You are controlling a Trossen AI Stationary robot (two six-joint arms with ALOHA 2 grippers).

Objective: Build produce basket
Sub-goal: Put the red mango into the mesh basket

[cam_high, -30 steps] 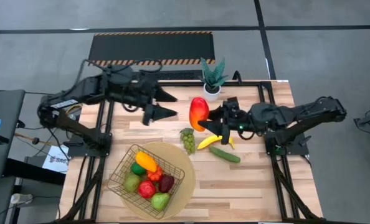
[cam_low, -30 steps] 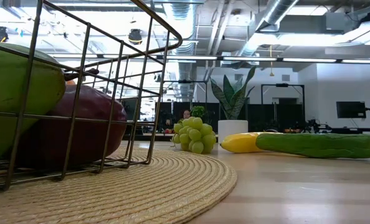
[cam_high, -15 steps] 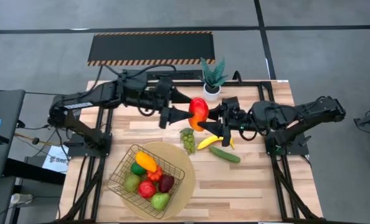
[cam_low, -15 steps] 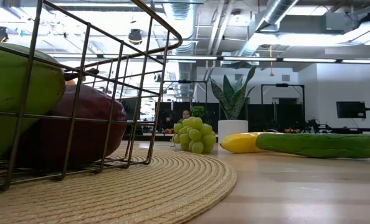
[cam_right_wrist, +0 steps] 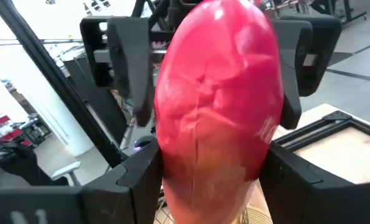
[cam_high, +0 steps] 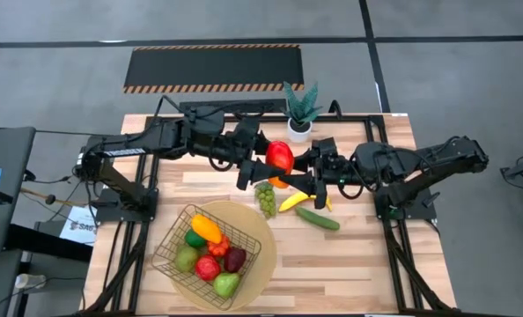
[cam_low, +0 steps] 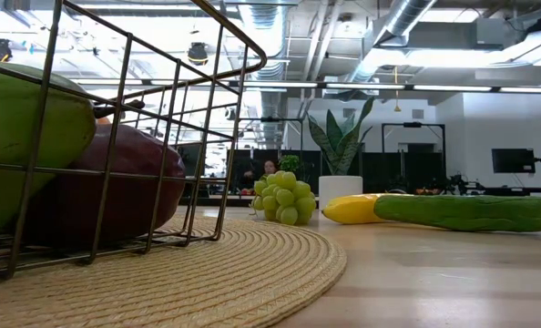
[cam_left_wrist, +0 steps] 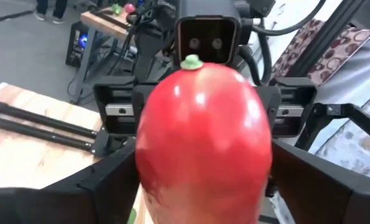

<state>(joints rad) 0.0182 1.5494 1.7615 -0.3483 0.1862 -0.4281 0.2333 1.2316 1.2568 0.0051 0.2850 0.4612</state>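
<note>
The red-orange mango (cam_high: pixel 279 158) hangs in the air between both grippers, over the table's far middle. My right gripper (cam_high: pixel 291 173) is shut on it from the right. My left gripper (cam_high: pixel 263 165) is open, its fingers (cam_left_wrist: pixel 107 183) standing on either side of the mango from the left. The dark wire basket (cam_high: pixel 166 251) sits on a round tan mat and holds several fruits. Green grapes (cam_high: pixel 266 199), the yellow banana (cam_high: pixel 294 202) and the green cucumber (cam_high: pixel 319 219) lie on the wood below the grippers. The low view shows no gripper. My right gripper pinches the mango's lower, orange part (cam_right_wrist: pixel 203 180) between its two fingers (cam_right_wrist: pixel 138 180), coming level from the table's right. The mango is lifted clear, its stem end (cam_left_wrist: pixel 190 61) uppermost. My left gripper's fingers flank the mango's sides; whether they touch it I cannot tell.
A spiky green plant in a white pot (cam_high: pixel 300 112) stands at the far edge, just behind the grippers. The tan mat (cam_low: pixel 252 273) spreads under the basket at the near left. Bare wood lies at the near right of the table.
My left arm has reached toward the table's right, from the far left up to the mango, and its open fingers now stand around the fruit. My right gripper has kept the mango in the air at the same place.
</note>
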